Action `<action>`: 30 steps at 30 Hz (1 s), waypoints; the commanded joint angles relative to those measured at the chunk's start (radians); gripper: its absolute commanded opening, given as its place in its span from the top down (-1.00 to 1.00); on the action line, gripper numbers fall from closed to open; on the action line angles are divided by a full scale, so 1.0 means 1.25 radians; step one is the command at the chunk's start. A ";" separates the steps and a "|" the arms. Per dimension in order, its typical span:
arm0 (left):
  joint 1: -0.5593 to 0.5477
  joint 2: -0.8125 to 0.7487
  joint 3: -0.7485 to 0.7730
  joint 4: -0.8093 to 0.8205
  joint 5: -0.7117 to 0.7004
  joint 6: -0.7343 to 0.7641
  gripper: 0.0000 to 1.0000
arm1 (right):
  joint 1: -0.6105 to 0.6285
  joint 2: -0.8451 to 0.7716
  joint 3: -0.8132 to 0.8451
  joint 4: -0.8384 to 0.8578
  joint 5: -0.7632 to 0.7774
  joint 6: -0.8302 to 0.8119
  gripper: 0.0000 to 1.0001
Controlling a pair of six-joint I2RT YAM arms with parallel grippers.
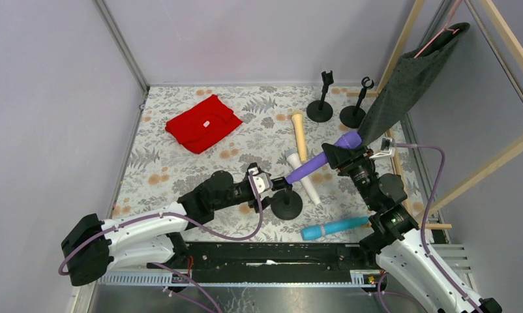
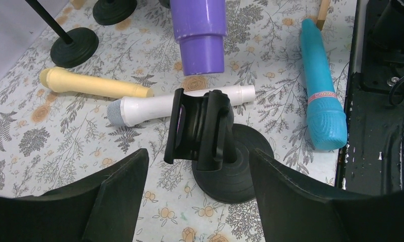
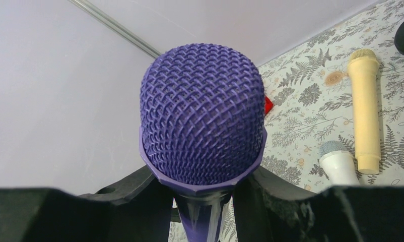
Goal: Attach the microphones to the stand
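Observation:
My right gripper is shut on the purple microphone just below its head and holds it tilted above the table, its tail pointing down-left at a black stand. In the right wrist view the mesh head fills the middle, with my gripper clamped under it. My left gripper is open beside the stand's clip. In the left wrist view the clip stands ahead between my open fingers, untouched, with the purple tail above it. The white, cream-yellow and light blue microphones lie on the table.
Two more black stands stand at the back right. A red cloth lies at the back left. A dark bag hangs from a wooden frame on the right. The blue microphone lies near the front edge.

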 commanded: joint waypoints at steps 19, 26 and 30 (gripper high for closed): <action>-0.003 -0.052 -0.052 0.044 -0.034 -0.051 -0.29 | -0.002 0.038 -0.020 0.097 0.031 0.035 1.00; -0.003 -0.047 -0.052 0.048 -0.031 -0.036 -0.17 | -0.002 0.047 -0.022 0.097 0.015 0.041 1.00; -0.003 -0.035 -0.042 0.055 -0.031 -0.022 -0.16 | -0.002 0.041 -0.031 0.099 0.011 0.051 1.00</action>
